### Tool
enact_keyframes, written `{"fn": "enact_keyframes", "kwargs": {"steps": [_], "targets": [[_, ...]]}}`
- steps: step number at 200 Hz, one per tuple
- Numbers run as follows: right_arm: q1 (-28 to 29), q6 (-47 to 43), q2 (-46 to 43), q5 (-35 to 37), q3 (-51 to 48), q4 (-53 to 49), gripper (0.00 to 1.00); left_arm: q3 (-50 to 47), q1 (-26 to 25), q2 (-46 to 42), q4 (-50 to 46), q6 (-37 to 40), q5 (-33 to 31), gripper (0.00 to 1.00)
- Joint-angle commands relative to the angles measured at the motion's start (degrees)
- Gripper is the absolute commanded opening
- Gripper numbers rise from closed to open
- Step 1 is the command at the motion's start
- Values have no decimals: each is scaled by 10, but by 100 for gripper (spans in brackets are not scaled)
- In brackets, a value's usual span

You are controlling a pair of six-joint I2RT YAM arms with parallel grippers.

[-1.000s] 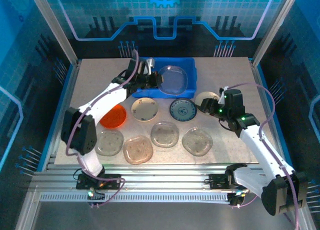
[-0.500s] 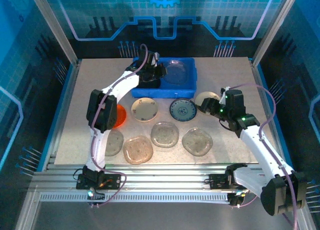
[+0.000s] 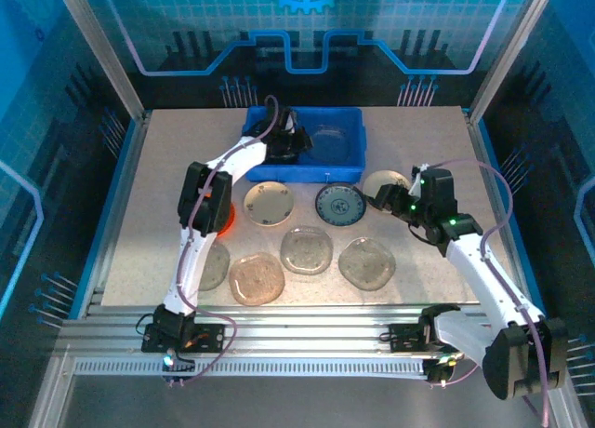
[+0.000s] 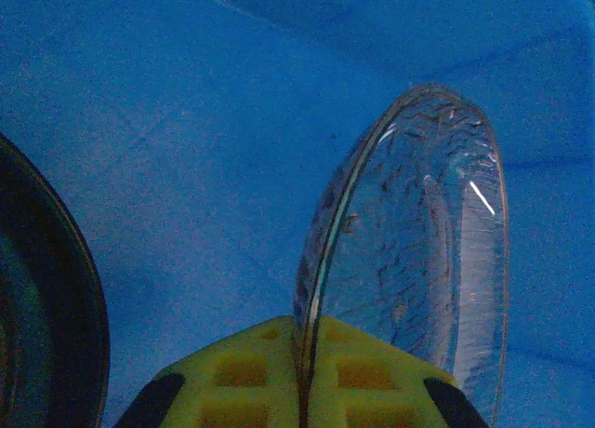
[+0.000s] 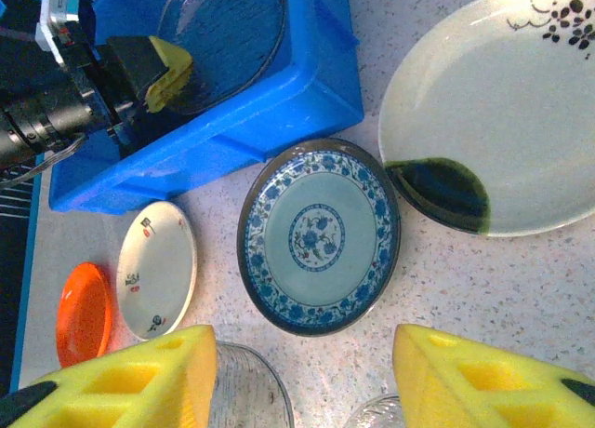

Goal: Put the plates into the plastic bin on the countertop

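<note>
My left gripper (image 4: 307,372) is shut on the rim of a clear glass plate (image 4: 418,233), holding it on edge low inside the blue plastic bin (image 3: 279,174). A black plate (image 4: 46,307) lies in the bin beside it. My right gripper (image 5: 307,381) stands open above the countertop (image 3: 418,130), nothing between its fingers, just short of the blue-patterned plate (image 5: 319,234). On the countertop lie an orange-red plate (image 3: 221,219), a small cream plate (image 3: 270,203), a larger cream plate (image 5: 493,112) and several glass plates (image 3: 307,249).
The glass plates lie in a row along the near side (image 3: 257,277), close to the metal frame (image 3: 297,326). The left arm (image 3: 200,205) stretches over the orange-red plate. Bare countertop lies left and right of the bin.
The left arm has reached further into the bin, carrying the glass plate from above its front wall down inside. The right arm has not moved.
</note>
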Motion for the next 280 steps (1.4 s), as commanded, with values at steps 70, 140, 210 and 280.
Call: {"fn": "enact_keyframes", "kwargs": {"steps": [70, 140, 210, 280], "targets": [[-9, 7, 8, -8, -16, 18, 54, 103, -18, 71, -33, -18, 9, 8], [-9, 6, 13, -9, -12, 17, 54, 108, -20, 73, -50, -20, 2, 33], [-9, -1, 1, 4, 1, 0, 54, 124, -28, 40, -84, 19, -49, 81], [-8, -30, -14, 39, 12, -42, 54, 132, -42, -18, -126, 62, -119, 99]]}}
